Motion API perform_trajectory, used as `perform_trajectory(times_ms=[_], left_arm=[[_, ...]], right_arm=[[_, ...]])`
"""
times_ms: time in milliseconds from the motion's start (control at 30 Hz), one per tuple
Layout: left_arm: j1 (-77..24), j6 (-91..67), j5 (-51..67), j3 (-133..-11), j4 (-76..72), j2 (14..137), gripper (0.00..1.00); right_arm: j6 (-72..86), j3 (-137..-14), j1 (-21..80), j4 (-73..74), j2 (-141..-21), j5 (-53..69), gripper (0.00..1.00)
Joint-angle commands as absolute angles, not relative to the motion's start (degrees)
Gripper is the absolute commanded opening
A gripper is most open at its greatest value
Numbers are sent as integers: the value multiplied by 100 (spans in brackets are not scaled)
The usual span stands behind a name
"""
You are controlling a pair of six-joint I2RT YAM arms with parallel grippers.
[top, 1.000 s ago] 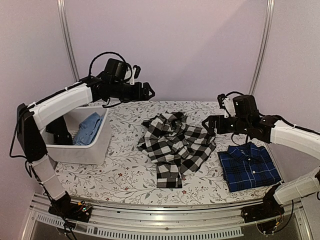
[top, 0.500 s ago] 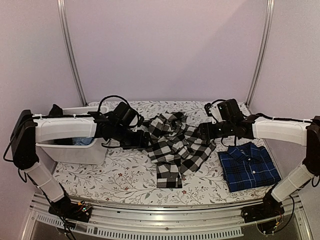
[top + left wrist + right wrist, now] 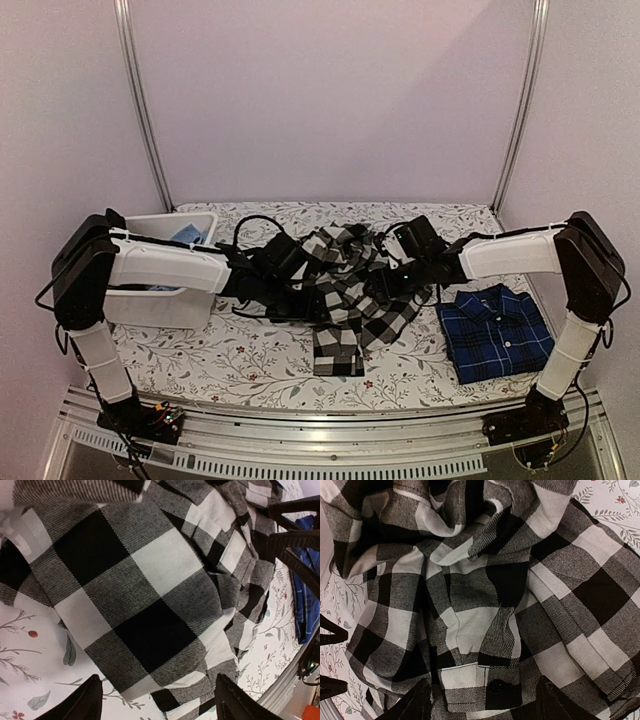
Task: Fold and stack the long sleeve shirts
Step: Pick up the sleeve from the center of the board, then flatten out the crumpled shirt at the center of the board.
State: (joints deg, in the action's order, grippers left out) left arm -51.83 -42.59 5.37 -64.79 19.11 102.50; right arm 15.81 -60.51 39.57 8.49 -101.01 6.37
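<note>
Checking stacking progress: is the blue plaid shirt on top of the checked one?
No, the blue plaid shirt lies folded beside the crumpled checked shirt, not on it.

Black-and-white buffalo check shirt (image 3: 340, 300) under the black right gripper (image 3: 487, 700), navy blue plaid shirt (image 3: 498, 335) with thin light lines to its right, white floral-print table cover (image 3: 250, 355), white bin (image 3: 165, 305)

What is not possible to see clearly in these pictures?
Top view: the bin contents, mostly hidden by the left arm; only some blue cloth shows.
Top view: all the fingers, hidden by the wrists above the checked shirt.
Wrist views: whether the left fingers or right fingers touch the shirt; too close to tell.
</note>
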Motion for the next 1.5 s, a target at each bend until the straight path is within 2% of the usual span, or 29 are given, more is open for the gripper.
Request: perform_trajectory(times_ms=[0,100,233,367,400,433,467,567,800,1067,1233,1467], left_arm=[[-5316,-4410,370,-6701,1763,10537,75],[-5333,-4482,386,-6734,1616,10683,67],[-5328,-4534,329,-6769,1584,10696,42],[-5318,-4503,215,-6734,1691,10529,9],[-5318,-4492,163,-6725,1746,10498,2],[-5320,-4478,116,-6712,1806,10436,0],[-5318,-4463,53,-6700,1863,10333,0],[-5315,-4393,-244,-6709,2145,10067,0],[-5062,-4199,-875,-6788,2896,9141,0],[-4177,-3598,-1204,-7397,3438,8311,0],[-3380,-2812,-1167,-8637,3635,8591,0],[-2447,-2208,-1043,-10937,3931,9686,0]], right_arm=[[1685,-6323,4011,696,-10486,630,68],[1752,-6445,4025,622,-10739,671,64],[1857,-6569,4025,533,-10974,805,57],[1928,-6654,4030,529,-11023,907,36],[1945,-6692,4028,561,-11001,905,31],[1957,-6726,4028,619,-10968,862,24],[1959,-6762,4026,703,-10942,788,15],[1953,-6868,4026,910,-10687,392,0],[1673,-7193,3691,1640,-9865,-711,0],[1170,-7457,2237,2120,-9125,-1718,0],[800,-7993,1512,2155,-9052,-2232,0],[545,-9071,940,2240,-9167,-2682,0]])
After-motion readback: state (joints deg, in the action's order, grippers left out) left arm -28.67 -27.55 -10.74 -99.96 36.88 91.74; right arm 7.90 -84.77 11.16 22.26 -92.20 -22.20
